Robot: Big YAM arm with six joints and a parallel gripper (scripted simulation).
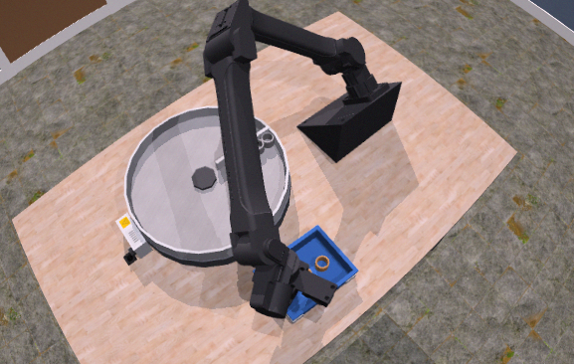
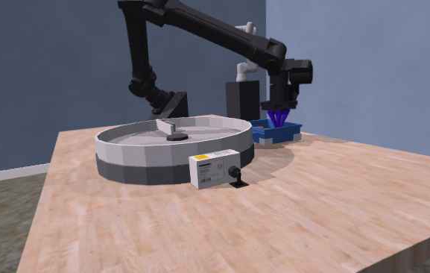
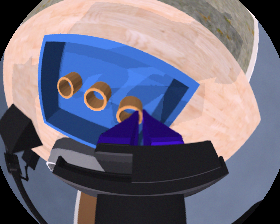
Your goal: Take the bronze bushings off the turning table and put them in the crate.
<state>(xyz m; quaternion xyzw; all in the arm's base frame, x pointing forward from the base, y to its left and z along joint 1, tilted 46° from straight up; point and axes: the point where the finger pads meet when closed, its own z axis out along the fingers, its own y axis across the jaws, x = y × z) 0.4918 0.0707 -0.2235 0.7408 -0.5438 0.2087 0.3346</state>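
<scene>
My gripper [image 2: 279, 126] [image 3: 140, 113] is shut on the wall of a bronze bushing [image 3: 131, 102], upright low inside the blue crate [image 1: 340, 260] [image 2: 285, 135] [image 3: 116, 48]. Two more bronze bushings stand in the crate: one [image 3: 105, 90] beside the held one, the other [image 1: 316, 267] [image 3: 76, 80] farther along the row. On the turning table [image 1: 172, 204] [image 2: 145, 154], a steel bushing [image 1: 268, 143] stands beside the guide bar, with another partly behind the arm. The arm hides part of the turning table and crate in the top view.
A pale guide bar [image 2: 165, 127] crosses part of the turning table, near the dark centre hub [image 1: 204, 178] [image 2: 176, 137]. A white labelled box [image 1: 132, 235] [image 2: 215, 169] and a small black camera stand [image 1: 130, 257] [image 2: 238, 183] are beside the table's outer wall.
</scene>
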